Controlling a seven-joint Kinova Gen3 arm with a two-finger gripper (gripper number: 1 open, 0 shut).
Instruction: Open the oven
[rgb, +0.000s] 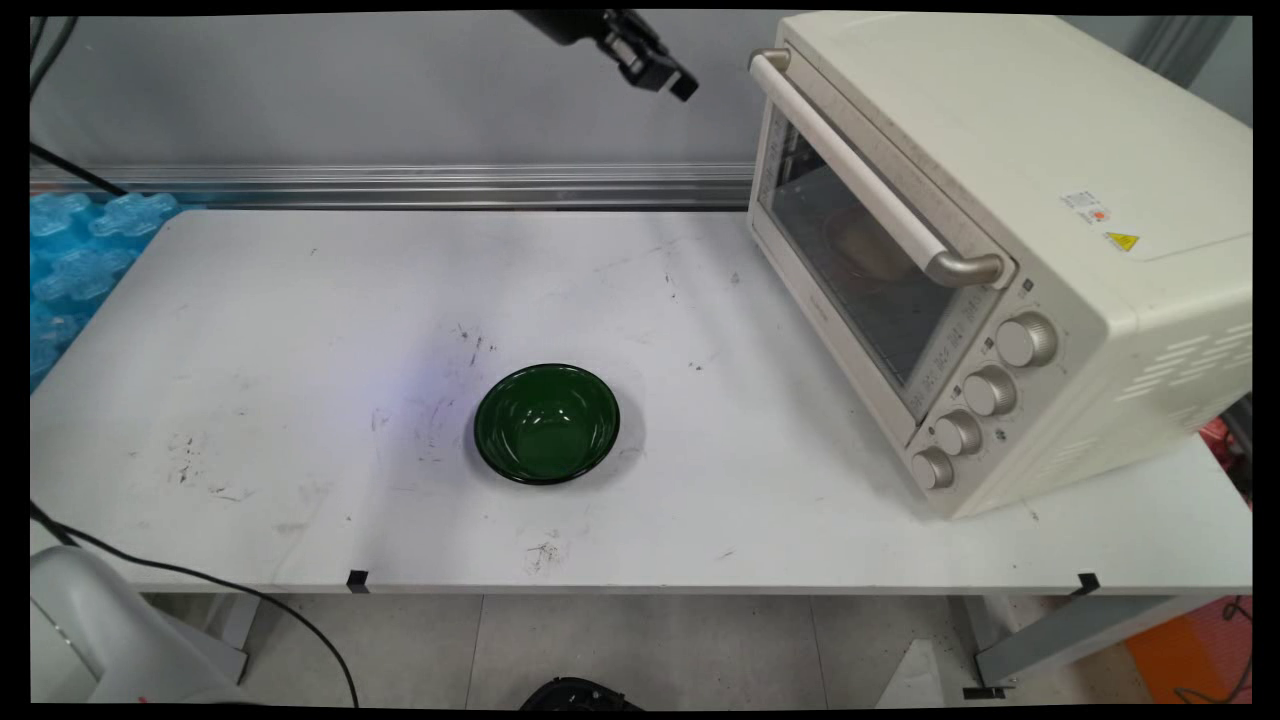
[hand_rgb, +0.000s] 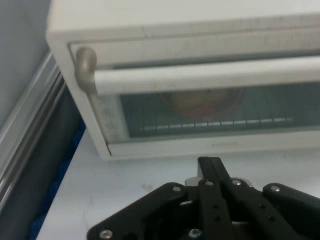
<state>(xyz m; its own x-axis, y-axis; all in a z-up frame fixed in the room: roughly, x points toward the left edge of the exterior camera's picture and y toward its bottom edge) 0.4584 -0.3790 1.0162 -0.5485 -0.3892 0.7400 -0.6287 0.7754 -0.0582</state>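
Note:
My black gripper (rgb: 680, 86) hangs high over the table's far side, a short way left of the oven's upper left corner. In the hand view its fingers (hand_rgb: 210, 167) stand pressed together, shut, with nothing between them. A cream toaster oven (rgb: 1040, 200) stands at the right with its glass door closed, and its long handle (rgb: 860, 180) (hand_rgb: 200, 77) lies straight ahead of the hand. Behind the glass rests a round brownish thing (hand_rgb: 200, 102) on the rack. An empty dark green bowl (rgb: 546, 423) sits near the middle of the table, far below the gripper.
Several knobs (rgb: 985, 392) line the oven's front right side. A metal rail (rgb: 400, 185) runs along the wall behind the white table (rgb: 300, 330). Blue bubble wrap (rgb: 70, 260) lies off the table's left end. A black cable (rgb: 200, 585) hangs at the front left.

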